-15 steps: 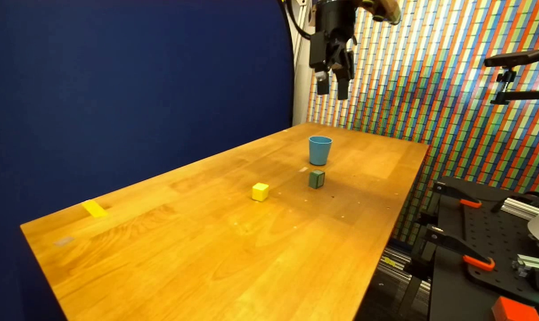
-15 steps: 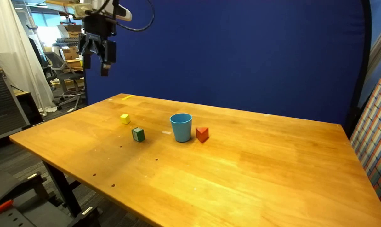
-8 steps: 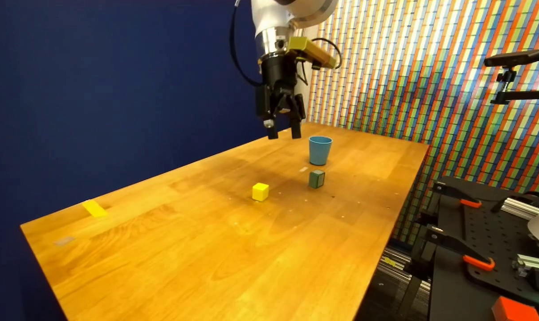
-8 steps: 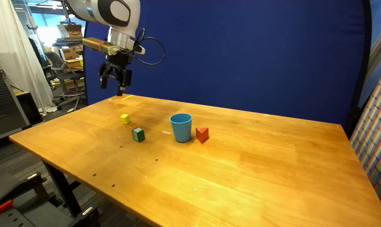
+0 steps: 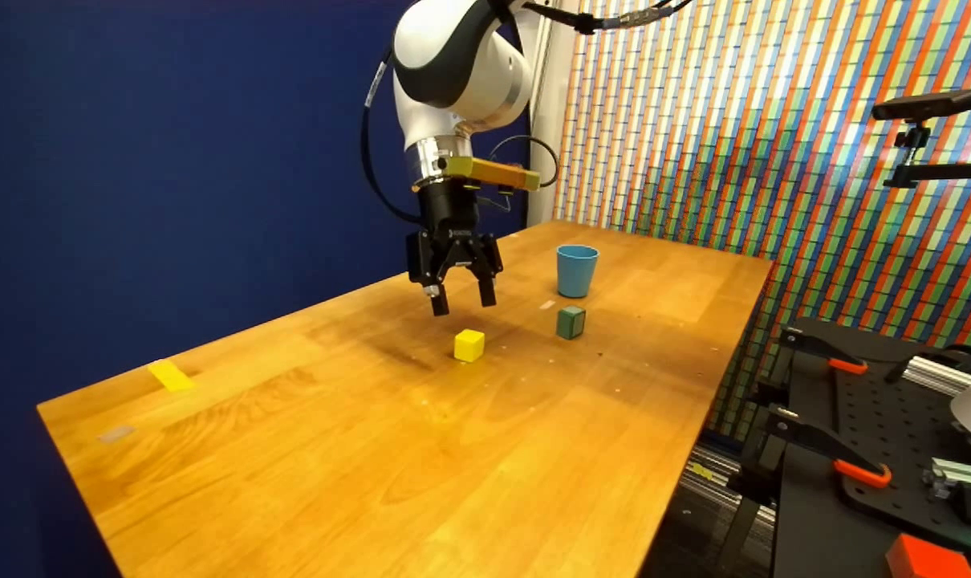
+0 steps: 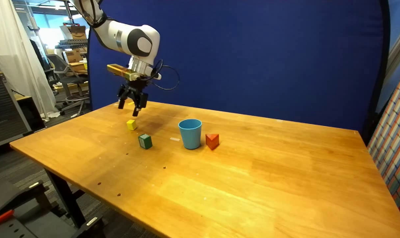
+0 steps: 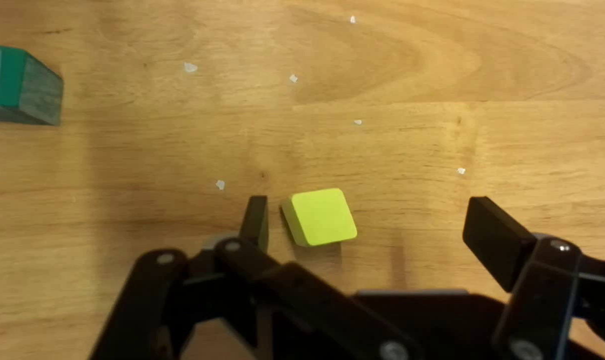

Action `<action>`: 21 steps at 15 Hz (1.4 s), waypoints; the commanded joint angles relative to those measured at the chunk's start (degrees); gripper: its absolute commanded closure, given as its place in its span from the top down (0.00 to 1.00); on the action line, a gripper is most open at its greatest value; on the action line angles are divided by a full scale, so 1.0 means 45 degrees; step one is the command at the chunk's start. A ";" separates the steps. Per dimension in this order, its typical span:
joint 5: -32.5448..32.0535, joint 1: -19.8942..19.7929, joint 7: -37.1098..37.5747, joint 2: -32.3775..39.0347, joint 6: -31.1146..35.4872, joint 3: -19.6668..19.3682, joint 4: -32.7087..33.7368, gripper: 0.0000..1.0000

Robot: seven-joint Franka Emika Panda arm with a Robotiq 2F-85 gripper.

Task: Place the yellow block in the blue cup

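We see the wooden table (image 5: 421, 482) in both exterior views, the arm (image 6: 120, 34) reaching in over it. The gripper (image 5: 464, 302) points down above the tabletop, released, its two fingers (image 7: 497, 240) spread well apart. The blue cup (image 6: 190, 135) stands upright on the table, mouth up, its long axis vertical. Just beside it, in an exterior view, we find a red triangular block (image 6: 212, 141); a green block (image 6: 145, 141) rests apart from the cup.

The yellow block (image 7: 324, 217) sits flat on the table, well apart from the cup. Its sides look about equal, so we cannot single out a long axis; in the wrist view it is turned slightly, its upper edge rising toward the right. There it lies between the fingers, nearer the one on that view's left, and both exterior views put the fingertips above it, apart from it. Compared with half a second ago, the gripper is lower and nearer the yellow block, while we find the cup and all the blocks unmoved.
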 commanded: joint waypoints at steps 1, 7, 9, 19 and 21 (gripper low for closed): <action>-0.0376 0.0208 0.0722 0.1435 -0.1196 -0.0158 0.2224 1.00; -0.0598 0.0271 0.1556 0.2862 -0.2388 -0.0354 0.3900 0.75; -0.0579 0.0290 0.1630 0.3204 -0.2755 -0.0321 0.4347 0.66; 0.0222 -0.0725 0.2667 0.1699 -0.2951 -0.0695 0.3975 0.17; 0.0285 -0.1122 0.3205 0.0883 -0.2638 -0.1150 0.3539 0.17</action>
